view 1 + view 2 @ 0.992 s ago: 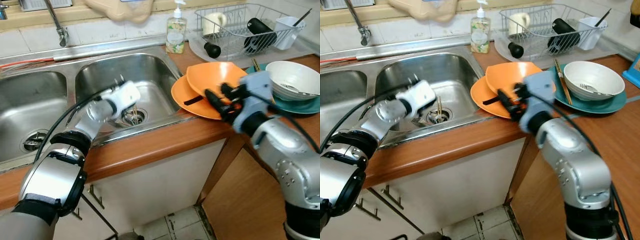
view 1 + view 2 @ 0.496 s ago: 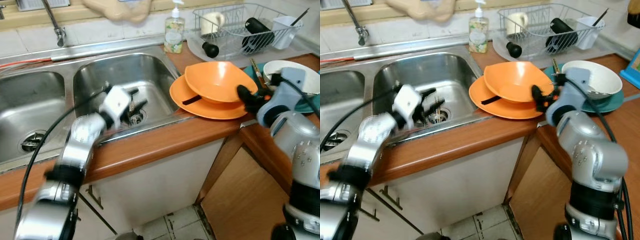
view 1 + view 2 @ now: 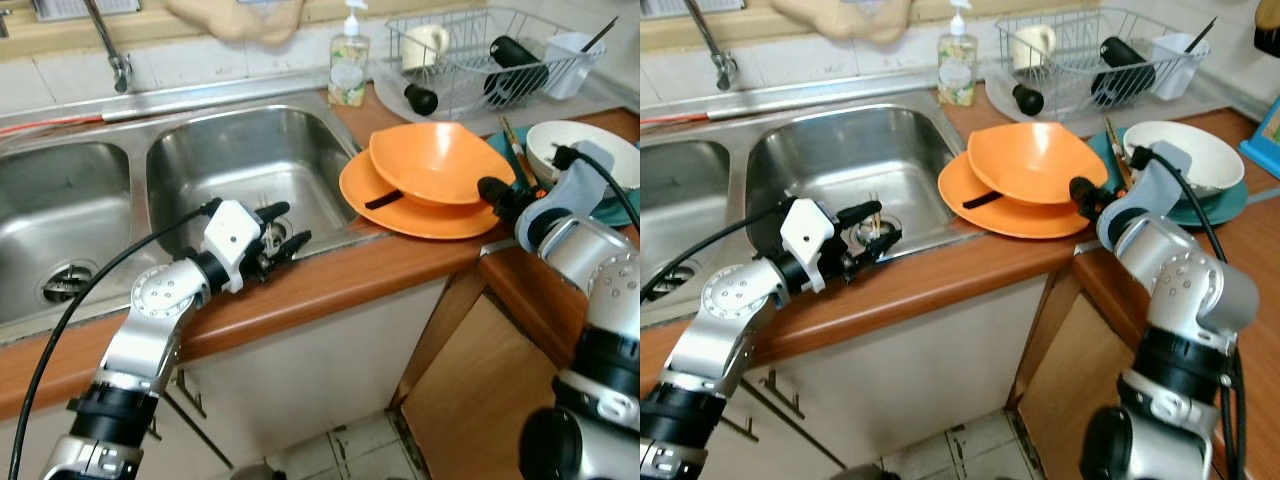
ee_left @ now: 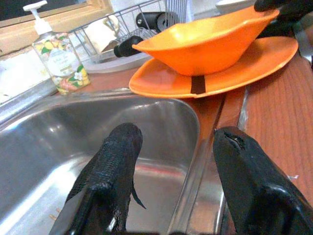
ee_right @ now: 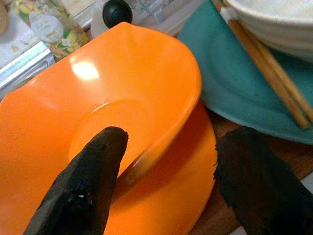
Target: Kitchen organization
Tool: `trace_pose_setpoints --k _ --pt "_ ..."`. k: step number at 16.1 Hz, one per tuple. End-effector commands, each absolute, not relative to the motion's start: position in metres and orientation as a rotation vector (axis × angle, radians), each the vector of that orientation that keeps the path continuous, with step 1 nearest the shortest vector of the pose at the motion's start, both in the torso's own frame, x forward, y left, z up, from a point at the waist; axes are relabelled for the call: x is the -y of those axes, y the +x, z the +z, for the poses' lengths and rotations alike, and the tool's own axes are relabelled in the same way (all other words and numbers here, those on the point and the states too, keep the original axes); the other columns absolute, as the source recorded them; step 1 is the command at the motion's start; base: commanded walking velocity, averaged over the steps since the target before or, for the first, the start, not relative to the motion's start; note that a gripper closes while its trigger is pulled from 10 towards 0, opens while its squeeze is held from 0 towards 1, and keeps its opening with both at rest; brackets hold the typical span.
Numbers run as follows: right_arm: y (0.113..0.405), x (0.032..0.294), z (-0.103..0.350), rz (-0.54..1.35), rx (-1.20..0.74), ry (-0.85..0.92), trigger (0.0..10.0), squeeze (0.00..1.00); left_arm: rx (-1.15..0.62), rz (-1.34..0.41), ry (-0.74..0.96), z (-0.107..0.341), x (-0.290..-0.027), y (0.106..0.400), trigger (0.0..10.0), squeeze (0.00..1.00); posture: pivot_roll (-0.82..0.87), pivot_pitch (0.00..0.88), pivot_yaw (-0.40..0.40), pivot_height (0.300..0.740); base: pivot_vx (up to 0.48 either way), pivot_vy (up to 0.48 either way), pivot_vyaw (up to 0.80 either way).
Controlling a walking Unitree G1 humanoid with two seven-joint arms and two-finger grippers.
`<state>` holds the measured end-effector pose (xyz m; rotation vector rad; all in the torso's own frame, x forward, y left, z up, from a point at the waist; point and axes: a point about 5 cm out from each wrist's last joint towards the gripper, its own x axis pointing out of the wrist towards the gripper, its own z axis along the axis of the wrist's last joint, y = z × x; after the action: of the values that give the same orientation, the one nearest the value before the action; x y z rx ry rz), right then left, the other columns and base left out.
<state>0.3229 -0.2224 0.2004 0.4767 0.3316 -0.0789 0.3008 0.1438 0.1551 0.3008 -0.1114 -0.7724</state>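
Your right gripper: fingers apart, at the orange bowl's rim, atop the orange plate. Your left gripper: fingers apart, over the sink edge.

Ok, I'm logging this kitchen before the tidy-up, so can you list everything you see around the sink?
Sink: one double steel basin, set in the wooden counter.
Faucet: one, steel, behind the sink.
Soap bottle: one, clear, behind the right basin.
Drying rack: one wire rack, far right, holding cups.
Orange bowl: one, on the orange plate.
Orange plate: one, right of the sink.
White bowl: one, on the teal plate.
Teal plate: one, far right.
Chopsticks: wooden, on the teal plate.
Left gripper: open, over the sink's front edge.
Right gripper: open, astride the orange bowl's rim.
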Motion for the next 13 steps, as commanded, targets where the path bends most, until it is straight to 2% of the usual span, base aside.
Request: trace_pose_setpoints --k 1,2,13 --pt "0.326 0.221 0.199 -0.07 -0.334 0.543 2.2 0.0 0.113 -0.773 0.291 0.159 -0.143 0.298 10.0 0.0 -0.17 0.0 0.001 0.74 0.0 0.0 0.0" --pt "0.328 0.219 0.199 -0.056 -0.337 0.569 0.0 0.0 0.105 -0.772 0.291 0.159 -0.142 0.297 10.0 0.0 -0.17 0.0 0.003 0.74 0.0 0.0 0.0" --pt "0.331 0.204 0.188 0.059 -0.408 0.813 0.0 0.0 0.041 -0.779 0.29 0.156 -0.135 0.291 10.0 0.0 -0.17 0.0 0.019 0.74 0.0 0.0 0.0"
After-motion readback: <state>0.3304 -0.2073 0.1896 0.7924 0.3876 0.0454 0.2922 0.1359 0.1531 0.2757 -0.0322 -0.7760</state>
